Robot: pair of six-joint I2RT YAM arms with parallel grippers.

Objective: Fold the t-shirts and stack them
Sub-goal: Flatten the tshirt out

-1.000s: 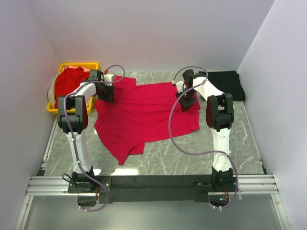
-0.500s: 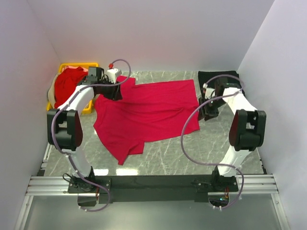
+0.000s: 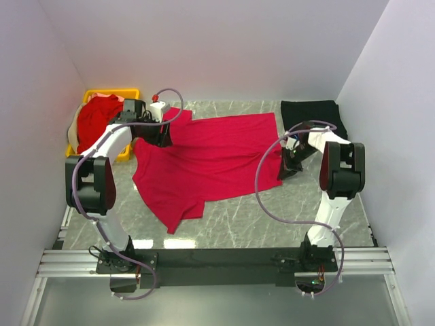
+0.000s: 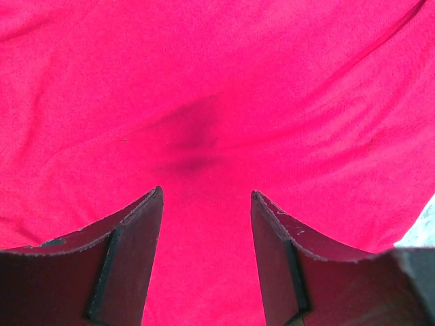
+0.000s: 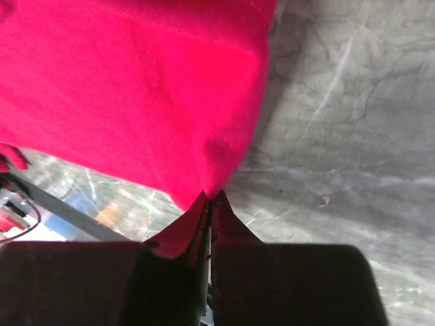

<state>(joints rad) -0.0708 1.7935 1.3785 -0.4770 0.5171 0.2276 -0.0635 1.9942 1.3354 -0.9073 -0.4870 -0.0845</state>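
Note:
A bright red t-shirt (image 3: 207, 159) lies spread over the middle of the marble table. My left gripper (image 3: 158, 133) hangs open just above its far left part, near the sleeve; in the left wrist view the fingers (image 4: 132, 244) stand wide apart over red cloth (image 4: 204, 102). My right gripper (image 3: 287, 165) is shut on the shirt's right edge; in the right wrist view the jaws (image 5: 211, 198) pinch a corner of the red cloth (image 5: 149, 88). A folded black t-shirt (image 3: 314, 117) lies at the far right. More red shirts (image 3: 95, 119) fill the yellow basket.
The yellow plastic basket (image 3: 126, 93) stands at the far left corner against the wall. White walls close in the table on three sides. Bare marble (image 3: 272, 217) shows in front of the red shirt, and grey marble (image 5: 340, 102) beside the pinched corner.
My right arm has swung from over the shirt's far right part out to its right edge and shut on the cloth. My left gripper has risen higher over the left sleeve. The shirt's far edge lies flatter.

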